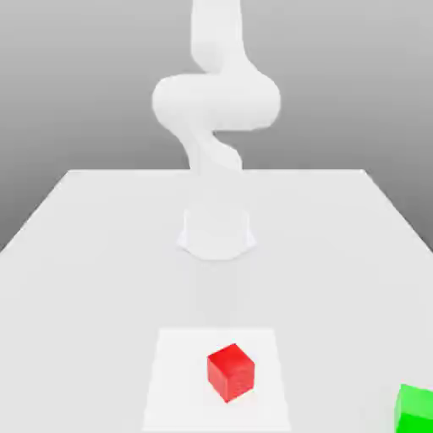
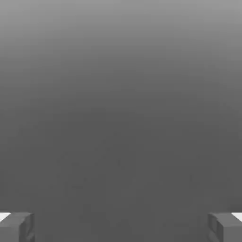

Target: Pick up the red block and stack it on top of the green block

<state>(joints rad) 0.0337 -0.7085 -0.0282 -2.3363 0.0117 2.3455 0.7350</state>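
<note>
The red block (image 1: pixel 230 372) rests on the white table (image 1: pixel 84 279) near its front edge, a little right of centre in the exterior view. The green block (image 1: pixel 416 408) sits on the table at the exterior view's right, cut off by the picture's corner and well apart from the red one. In the hand view my gripper (image 2: pixel 121 227) is open, its grey fingertips (image 2: pixel 16 227) standing far apart. Between them there is nothing but plain grey background.
The arm's white base (image 1: pixel 216 230) stands in the middle of the table, behind the red block, and its links (image 1: pixel 216 101) rise out of the top of the exterior view. A slightly brighter square patch (image 1: pixel 178 380) on the tabletop lies under the red block.
</note>
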